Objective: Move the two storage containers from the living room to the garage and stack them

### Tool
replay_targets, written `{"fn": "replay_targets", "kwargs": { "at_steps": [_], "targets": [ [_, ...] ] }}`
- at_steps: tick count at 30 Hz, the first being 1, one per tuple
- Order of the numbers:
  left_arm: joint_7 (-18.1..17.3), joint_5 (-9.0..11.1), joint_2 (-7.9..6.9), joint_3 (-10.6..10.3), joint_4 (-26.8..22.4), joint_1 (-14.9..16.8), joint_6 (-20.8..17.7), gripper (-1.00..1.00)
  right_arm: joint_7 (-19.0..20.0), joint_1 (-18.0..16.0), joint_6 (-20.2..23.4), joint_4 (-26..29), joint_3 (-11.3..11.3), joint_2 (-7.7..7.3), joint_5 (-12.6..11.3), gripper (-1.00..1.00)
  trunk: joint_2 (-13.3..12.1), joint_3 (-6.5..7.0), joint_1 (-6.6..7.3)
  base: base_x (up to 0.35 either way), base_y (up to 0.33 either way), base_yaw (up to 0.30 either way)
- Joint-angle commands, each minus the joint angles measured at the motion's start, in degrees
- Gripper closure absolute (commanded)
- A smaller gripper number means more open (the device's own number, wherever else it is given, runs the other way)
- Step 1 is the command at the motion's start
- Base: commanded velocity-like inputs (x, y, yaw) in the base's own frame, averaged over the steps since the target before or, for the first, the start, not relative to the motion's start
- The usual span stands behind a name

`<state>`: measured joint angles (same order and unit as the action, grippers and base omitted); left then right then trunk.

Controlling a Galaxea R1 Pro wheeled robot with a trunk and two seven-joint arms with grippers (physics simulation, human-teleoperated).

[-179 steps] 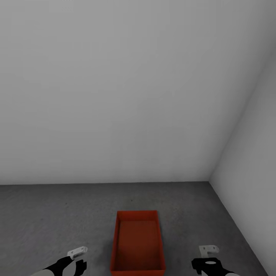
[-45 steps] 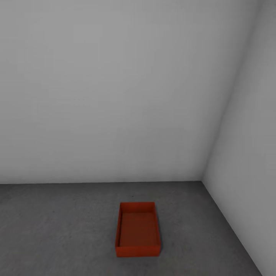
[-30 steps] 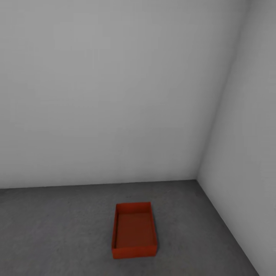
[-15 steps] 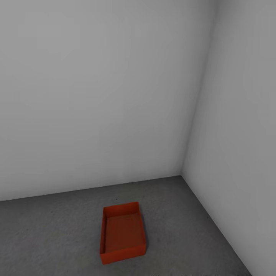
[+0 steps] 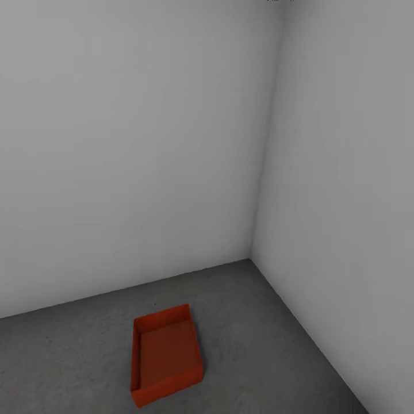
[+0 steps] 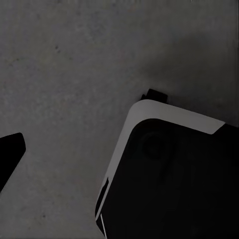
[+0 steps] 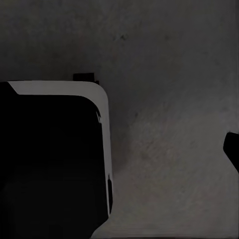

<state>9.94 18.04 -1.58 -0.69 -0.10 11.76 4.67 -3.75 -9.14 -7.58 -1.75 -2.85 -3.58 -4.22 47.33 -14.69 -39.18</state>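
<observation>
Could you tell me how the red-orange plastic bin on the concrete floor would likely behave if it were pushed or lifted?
The red-orange rectangular plastic bin looks empty and thin-walled, so it is probably light. Its flat base sits flush on the rough grey concrete floor, so a push would likely slide it with some drag, not tip it. The thin upright walls may flex if squeezed at the rim.

— What sort of place is this?
— A bare garage corner: two plain grey-white walls meet above a rough, mottled dark grey concrete floor.
— Anything stored there?
— One red-orange storage container.
</observation>
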Motion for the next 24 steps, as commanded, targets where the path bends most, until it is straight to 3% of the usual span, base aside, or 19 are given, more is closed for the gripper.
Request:
{"fn": "replay_targets", "kwargs": {
  "at_steps": [1,24],
  "targets": [
    [0.08,0.27,0.00,-0.10,0.01,0.02,0.17,-1.00,-0.04,-0.09,-0.34,-0.19,-0.31,0.03,-0.44,-1.00,0.05,-0.07,-0.01,0.000,0.000,-0.283],
    [0.08,0.37,-0.01,-0.10,0.04,0.02,0.17,-1.00,-0.11,-0.09,-0.40,-0.19,-0.31,0.06,-0.77,-1.00,0.05,0.20,-0.01,0.000,0.000,-0.283]
  ]
}}
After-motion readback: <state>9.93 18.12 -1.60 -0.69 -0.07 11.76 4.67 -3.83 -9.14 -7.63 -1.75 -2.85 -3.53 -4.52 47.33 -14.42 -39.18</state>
